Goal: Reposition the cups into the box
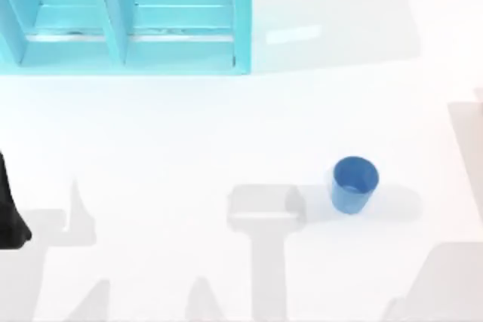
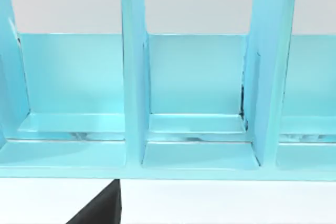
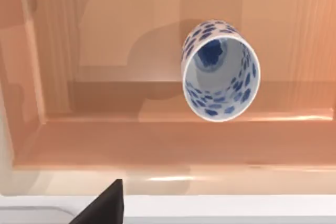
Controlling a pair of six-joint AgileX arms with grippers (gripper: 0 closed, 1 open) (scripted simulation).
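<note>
white table (image 1: pixel 189 133) seen from above, with soft grey shadows across its near half. turquoise rack (image 1: pixel 128 16) at the far left of the table, cut off by the top and left edges; upright dividers (image 2: pixel 134 72) split it into open compartments, each with a stepped floor and a back wall, as seen facing it in the left wrist view.

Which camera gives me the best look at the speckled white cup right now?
The right wrist view: the speckled white cup sits inside the wooden box, its opening facing the camera. The top view shows the blue cup instead.
</note>
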